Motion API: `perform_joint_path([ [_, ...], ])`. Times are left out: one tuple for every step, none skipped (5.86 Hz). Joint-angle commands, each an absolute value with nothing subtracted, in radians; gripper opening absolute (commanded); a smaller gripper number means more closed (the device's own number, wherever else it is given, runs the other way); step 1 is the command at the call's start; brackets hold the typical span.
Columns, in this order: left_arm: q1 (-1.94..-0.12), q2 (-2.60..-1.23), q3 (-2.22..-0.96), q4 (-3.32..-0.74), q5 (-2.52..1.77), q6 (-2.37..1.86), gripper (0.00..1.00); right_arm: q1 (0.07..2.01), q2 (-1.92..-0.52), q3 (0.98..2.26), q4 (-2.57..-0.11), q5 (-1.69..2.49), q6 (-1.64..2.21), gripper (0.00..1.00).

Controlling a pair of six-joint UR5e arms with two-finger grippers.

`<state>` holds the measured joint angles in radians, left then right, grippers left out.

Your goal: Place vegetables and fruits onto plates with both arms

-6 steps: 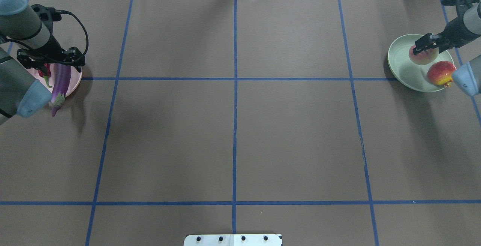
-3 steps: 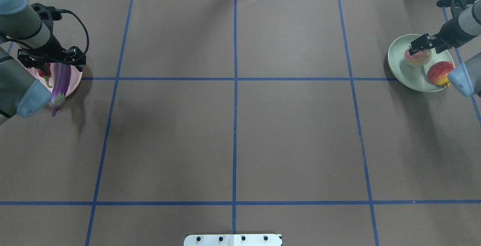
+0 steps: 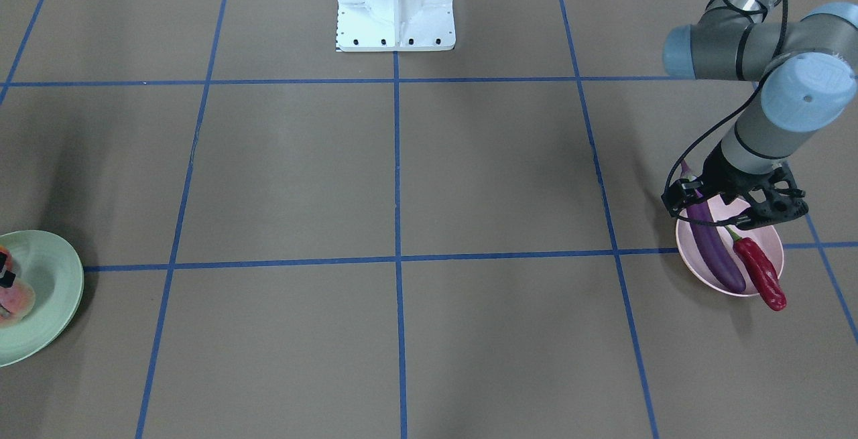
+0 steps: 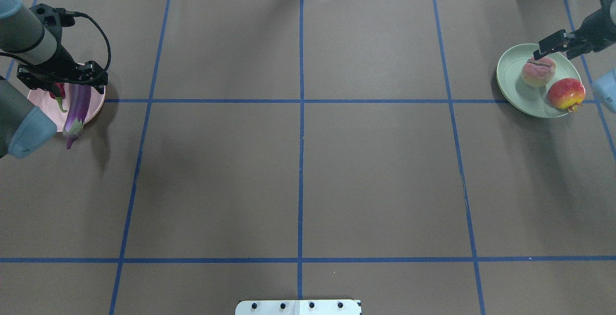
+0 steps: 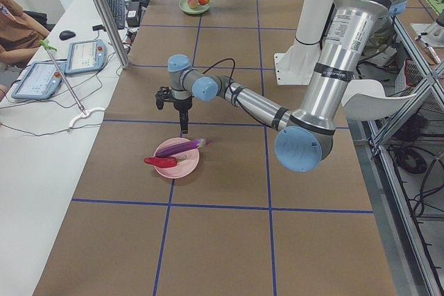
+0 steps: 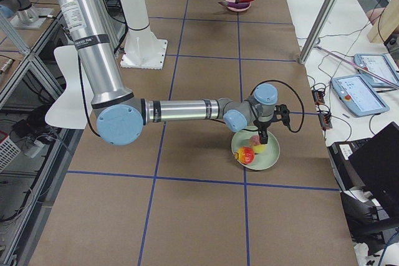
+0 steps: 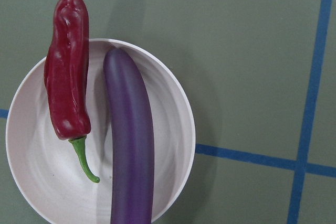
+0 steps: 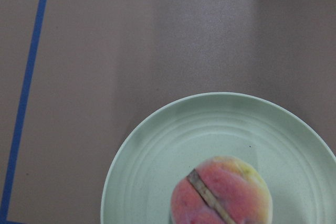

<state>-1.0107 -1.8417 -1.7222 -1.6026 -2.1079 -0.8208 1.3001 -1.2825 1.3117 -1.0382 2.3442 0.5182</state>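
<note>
The purple eggplant point(image 4: 78, 108) point(image 7: 130, 140) and the red chili pepper point(image 3: 759, 271) point(image 7: 67, 87) lie side by side on the pink plate point(image 4: 42, 109) point(image 7: 31, 145); the eggplant's cap end hangs over the rim. My left gripper point(image 4: 61, 80) point(image 3: 734, 208) hovers open just above them, holding nothing. On the mint green plate point(image 4: 512, 72) point(image 8: 157, 171) rest the peach-like fruit point(image 4: 538, 70) point(image 8: 220, 192) and the orange-red fruit point(image 4: 565, 94). Above the plate's far edge my right gripper point(image 4: 556, 49) is open and clear of the peach.
Brown paper with blue tape lines point(image 4: 301, 161) covers the table between the two plates. The white robot base point(image 3: 395, 3) stands at the table's near-robot edge. Tablets and cables point(image 5: 69, 60) lie on a side bench with a person's arm nearby.
The right gripper has drawn back and away from the peach-like fruit, which now lies free on the green plate. The left gripper has shifted slightly back over the pink plate.
</note>
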Motion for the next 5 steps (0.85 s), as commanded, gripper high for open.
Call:
perform_joint_path([
  [-1.040,-1.763,-1.811,-1.605,-2.158,-0.675,1.00,1.345,-1.292,1.324,-1.057,2.372,0.494,1.00],
  [-1.116,-1.760,-1.801,-1.603,-2.227,-0.572,1.00,1.377,-1.290,1.327,-1.133,2.399,0.415,1.00],
  [-1.199,-1.726,-1.801,-1.597,-2.323,-0.484,1.00,1.428,-1.289,1.336,-1.238,2.451,0.297,1.00],
  [-1.268,-1.677,-1.802,-1.594,-2.362,-0.343,1.00,1.459,-1.310,1.377,-1.337,2.451,0.211,1.00],
  [-1.355,-1.622,-1.801,-1.589,-2.362,-0.213,1.00,1.476,-1.354,1.438,-1.394,2.450,0.186,1.00],
])
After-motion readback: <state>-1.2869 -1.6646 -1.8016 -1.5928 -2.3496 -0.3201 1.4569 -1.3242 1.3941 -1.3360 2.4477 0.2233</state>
